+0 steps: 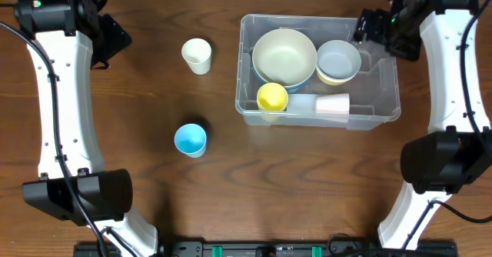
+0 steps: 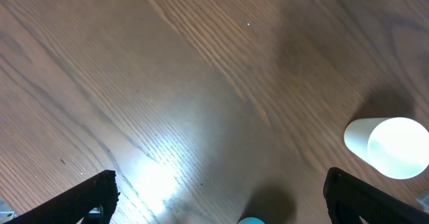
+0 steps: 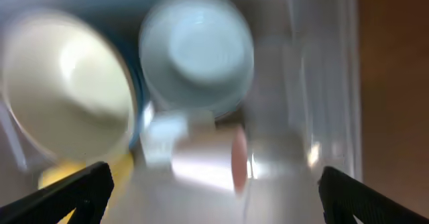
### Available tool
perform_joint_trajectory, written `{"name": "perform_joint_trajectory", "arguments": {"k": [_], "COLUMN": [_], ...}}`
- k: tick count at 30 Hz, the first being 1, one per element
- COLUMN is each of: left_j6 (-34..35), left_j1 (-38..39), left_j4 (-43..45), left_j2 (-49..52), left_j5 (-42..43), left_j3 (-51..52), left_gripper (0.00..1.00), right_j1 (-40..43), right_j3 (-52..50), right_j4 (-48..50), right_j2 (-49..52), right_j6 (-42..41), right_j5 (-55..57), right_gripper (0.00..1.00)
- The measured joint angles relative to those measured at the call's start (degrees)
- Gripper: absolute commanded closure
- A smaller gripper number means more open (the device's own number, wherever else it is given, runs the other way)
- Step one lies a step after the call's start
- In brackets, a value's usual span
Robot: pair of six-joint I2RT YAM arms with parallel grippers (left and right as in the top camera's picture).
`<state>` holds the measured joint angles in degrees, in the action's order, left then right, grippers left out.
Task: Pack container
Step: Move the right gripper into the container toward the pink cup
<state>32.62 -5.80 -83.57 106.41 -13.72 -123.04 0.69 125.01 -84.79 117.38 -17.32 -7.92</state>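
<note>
Two cups stood outside the large clear plastic rectangular container [image 1: 378, 86], which sat right of centre on the brown wooden surface [image 1: 307, 188]. A cream plastic cup [image 1: 197, 55] was toward the far side and a sky-blue plastic cup [image 1: 190, 139] nearer the front, well apart from each other.

Only the overhead view showed the whole load inside the container. A wide cream bowl [image 1: 284, 55] sat at the left with a small grey-blue bowl [image 1: 338, 59] just beside it. A yellow cup [image 1: 272, 97] stood upright by the front wall, and a pink cup [image 1: 333, 105] lay on its side along that wall. The container's right end lay bare.

The left wrist view showed the left pincer [image 2: 224, 196] spread wide above bare wood. The cream cup was near that view's right edge, and a sliver of the sky-blue cup showed at the bottom.

The right wrist view was blurred, yet showed the right pincer [image 3: 214, 194] spread wide over the container, gripping nothing, with the pink cup below.

Open wood ran along the front and between the cups and the container.
</note>
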Motion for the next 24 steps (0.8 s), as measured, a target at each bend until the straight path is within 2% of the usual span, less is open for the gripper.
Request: {"name": "perform_joint_trajectory", "arguments": {"k": [4, 13, 24], "left_j6": [0.0, 0.0, 0.0], "left_j1": [0.0, 0.0, 0.0], "left_j4": [0.3, 1.5, 1.6], "left_j2": [0.0, 0.0, 0.0], "left_j5": [0.0, 0.0, 0.0], "left_j3": [1.3, 3.7, 3.7], "left_gripper": [0.02, 0.02, 0.02], "right_j1": [-0.7, -5.6, -6.9], "right_j3": [-0.7, -8.7, -19.7], "right_j4": [-6.0, 2.2, 3.9], "right_j2": [0.0, 0.0, 0.0], "right_j6": [0.0, 3.2, 1.2], "right_j5": [-0.2, -4.4, -3.8], "right_gripper": [0.01, 0.01, 0.01]}}
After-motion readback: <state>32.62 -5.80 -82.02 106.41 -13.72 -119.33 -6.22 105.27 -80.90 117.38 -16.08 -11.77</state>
